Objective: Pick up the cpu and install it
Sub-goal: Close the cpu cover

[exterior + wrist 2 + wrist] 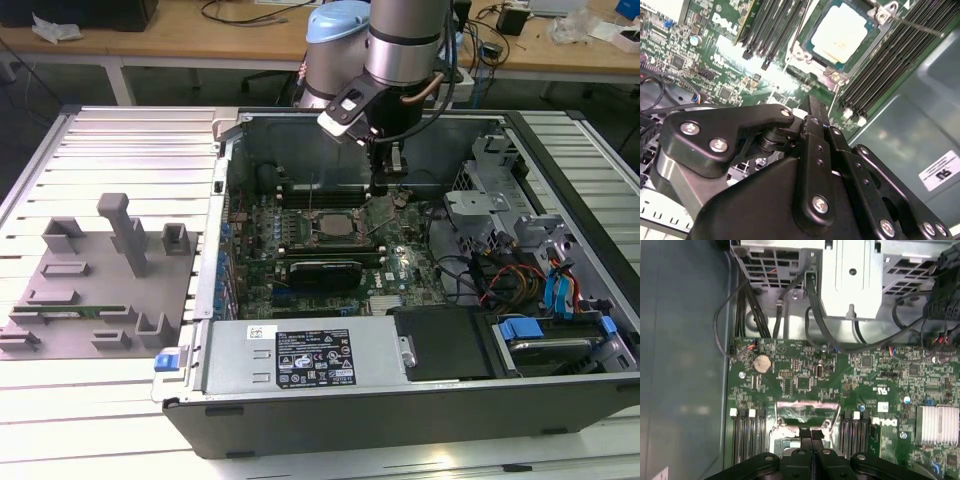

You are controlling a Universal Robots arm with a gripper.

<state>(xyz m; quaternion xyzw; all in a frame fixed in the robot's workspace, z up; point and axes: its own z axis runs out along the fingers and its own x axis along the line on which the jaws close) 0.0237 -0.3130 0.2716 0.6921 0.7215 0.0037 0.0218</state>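
Observation:
The cpu (335, 226) lies flat in its socket on the green motherboard (405, 265) inside the open computer case; in the second wrist view its silver-white top (840, 32) faces up between the memory slots. My gripper (383, 185) hangs just to the exterior view's right of the socket. Its fingers (812, 434) are pressed together with nothing seen between them. The tip (810, 104) is at the raised metal socket plate (805, 412), which stands tilted up (380, 212). I cannot tell whether it touches the plate.
Black memory slots (890, 60) flank the socket. A black card (325, 272), a power supply (300, 360), a metal drive cage (480, 200) and loose cables (500, 275) crowd the case. A grey fixture (90, 290) holding a green memory stick (70, 312) lies outside at the exterior view's left.

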